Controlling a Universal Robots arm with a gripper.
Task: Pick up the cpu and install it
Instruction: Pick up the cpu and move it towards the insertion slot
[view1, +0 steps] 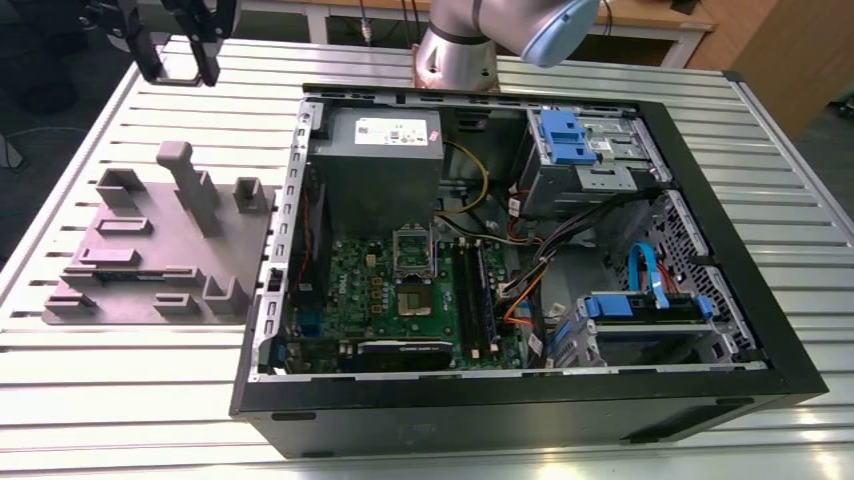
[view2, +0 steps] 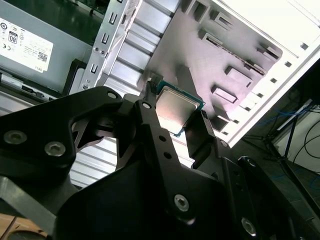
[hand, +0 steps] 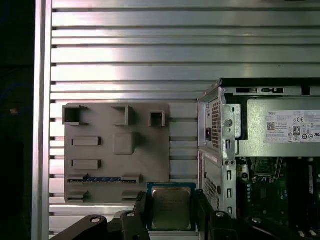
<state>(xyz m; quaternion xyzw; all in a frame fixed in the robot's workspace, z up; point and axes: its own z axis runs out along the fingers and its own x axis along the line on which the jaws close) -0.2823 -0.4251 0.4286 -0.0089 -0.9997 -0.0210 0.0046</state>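
Aloft over table (view1: 120, 390), jaws clamp cpu (hand: 171, 207) (silvery top showing)

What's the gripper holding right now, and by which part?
The cpu, pinched by two opposite edges between the fingers of the gripper, silvery top exposed. It is off the grey fixture and outside the computer case.
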